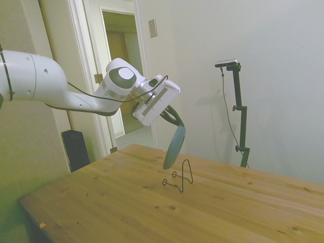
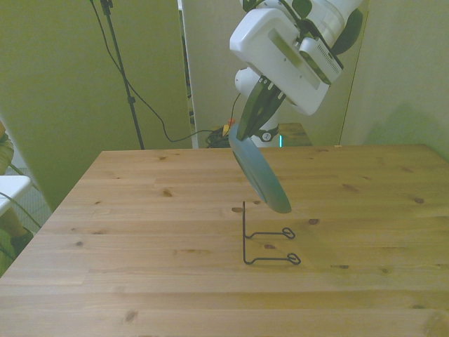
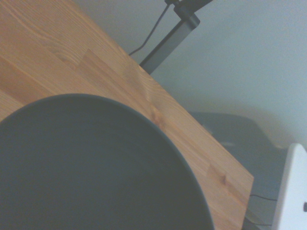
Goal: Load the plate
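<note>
The dark green plate (image 1: 174, 147) hangs tilted in the air, held by its upper rim in my gripper (image 1: 175, 121), which is shut on it. In the front view the plate (image 2: 261, 175) slants down toward the small black wire stand (image 2: 266, 242) on the table, its lower edge just above and beside the stand's upright loop. From the side, the stand (image 1: 181, 177) sits right below the plate's lower edge, apart from it. The plate (image 3: 91, 167) fills the lower left of the wrist view.
The wooden table (image 2: 140, 246) stretches wide around the stand. An open doorway (image 1: 121, 71) lies behind the arm. A dark box (image 1: 76, 147) stands on the floor by the table's far corner.
</note>
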You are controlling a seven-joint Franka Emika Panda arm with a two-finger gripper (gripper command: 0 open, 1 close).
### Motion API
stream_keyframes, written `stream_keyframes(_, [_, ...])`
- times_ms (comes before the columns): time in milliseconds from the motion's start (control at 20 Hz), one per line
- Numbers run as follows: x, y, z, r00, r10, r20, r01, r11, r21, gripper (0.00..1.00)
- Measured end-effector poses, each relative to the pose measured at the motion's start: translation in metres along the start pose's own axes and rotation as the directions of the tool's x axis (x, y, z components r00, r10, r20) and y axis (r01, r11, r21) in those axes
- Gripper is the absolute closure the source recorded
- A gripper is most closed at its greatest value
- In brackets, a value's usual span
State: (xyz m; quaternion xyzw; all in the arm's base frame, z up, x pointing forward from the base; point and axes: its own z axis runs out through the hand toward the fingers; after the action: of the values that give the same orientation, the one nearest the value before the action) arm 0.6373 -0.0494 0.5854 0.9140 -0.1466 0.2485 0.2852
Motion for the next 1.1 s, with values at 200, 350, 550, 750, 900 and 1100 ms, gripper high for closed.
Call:
stream_keyframes(200, [-0.001,-0.002,-0.001,1.0,0.001,0.0,-0.001,1.0,0.004,1.0])
stream_keyframes(350, [-0.003,0.001,0.002,0.997,0.06,0.042,-0.063,0.997,0.05,1.0])
stream_keyframes(550, [-0.002,0.011,-0.002,0.997,0.072,0.02,-0.073,0.997,0.019,1.0])
stream_keyframes(750, [-0.003,0.009,-0.001,0.998,0.058,0.006,-0.058,0.998,-0.002,1.0])
stream_keyframes(900, [-0.004,0.007,-0.001,0.999,0.041,-0.003,-0.041,0.999,-0.017,1.0])
stream_keyframes(1100, [-0.006,0.005,0.002,0.999,0.036,0.002,-0.036,0.999,-0.018,1.0])
